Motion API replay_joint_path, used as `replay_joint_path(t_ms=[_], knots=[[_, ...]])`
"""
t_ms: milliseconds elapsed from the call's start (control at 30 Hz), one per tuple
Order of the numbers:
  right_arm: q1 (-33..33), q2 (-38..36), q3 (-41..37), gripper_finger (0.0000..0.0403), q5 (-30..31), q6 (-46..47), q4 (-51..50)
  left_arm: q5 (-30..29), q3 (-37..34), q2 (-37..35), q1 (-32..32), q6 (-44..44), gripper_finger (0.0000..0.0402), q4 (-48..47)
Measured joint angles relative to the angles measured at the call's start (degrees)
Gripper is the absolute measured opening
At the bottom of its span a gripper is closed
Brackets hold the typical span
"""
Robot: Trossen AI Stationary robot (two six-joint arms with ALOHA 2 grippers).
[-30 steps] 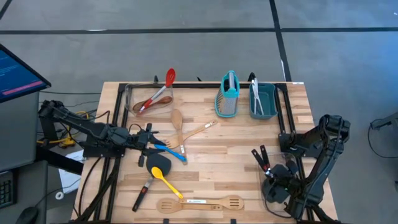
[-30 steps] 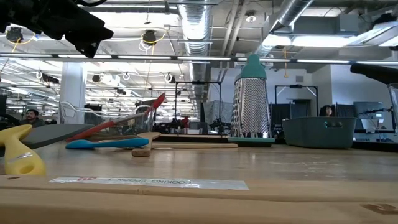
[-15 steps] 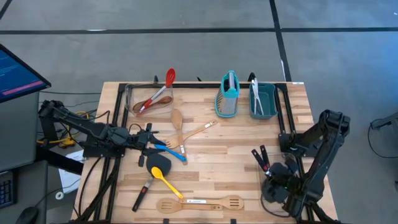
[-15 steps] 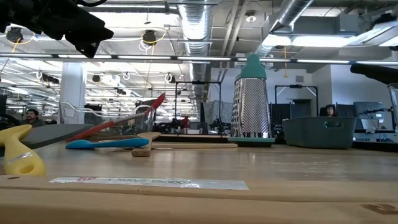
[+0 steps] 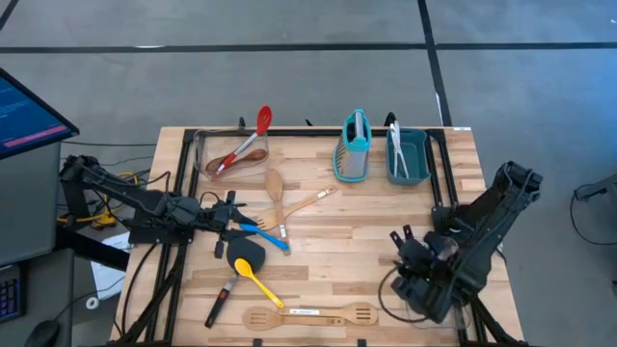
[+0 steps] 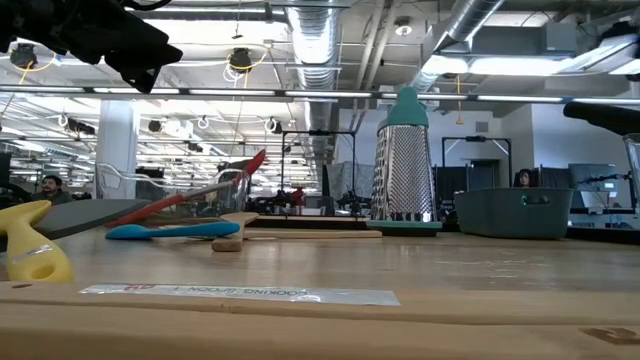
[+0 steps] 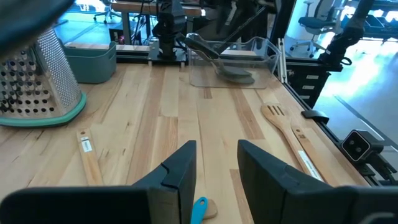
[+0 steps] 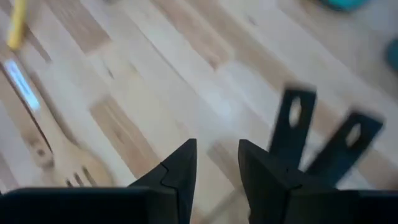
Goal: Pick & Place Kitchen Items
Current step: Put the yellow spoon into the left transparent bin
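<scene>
left gripper (image 5: 228, 221): mine, jaws parted, empty, at table's left edge, over blue spoon (image 5: 262, 232).
spoon axis: handle runs away toward table centre.
right gripper (image 5: 401, 241): parted, empty, near right front corner; farther.

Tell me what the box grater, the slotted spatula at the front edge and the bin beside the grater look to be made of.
Box grater: shiny perforated metal faces, likely steel, with a matte teal handle and base that look plastic.
Slotted spatula: pale, unpainted wood, matte like the tabletop; a label is stuck along its handle.
Bin: matte teal, uniformly coloured, probably plastic.
</scene>
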Motion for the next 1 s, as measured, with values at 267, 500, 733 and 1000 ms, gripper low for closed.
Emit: replay_joint_path(t_ms=[267, 500, 733, 1000], knots=[[-9.27, 0.11, 2.33, 0.0113, 3.51, -21.25, 16.81, 0.2, 0.0, -0.02, -0.02, 0.02, 0.0104, 0.0], [-16.42, 0.11, 2.33, 0.0113, 2.94, -41.06, 37.09, 0.15, 0.0, -0.02, 0.0, 0.04, 0.0104, -0.02], [-21.46, 0.13, 2.33, 0.0113, 2.86, -55.16, 47.07, 0.11, 0.0, -0.02, 0.0, 0.03, 0.0104, 0.0], [-26.06, 1.91, 2.33, 0.0113, 2.94, -57.43, 48.19, -0.11, 0.0, -0.02, -0.01, 0.03, 0.0104, 0.0]])
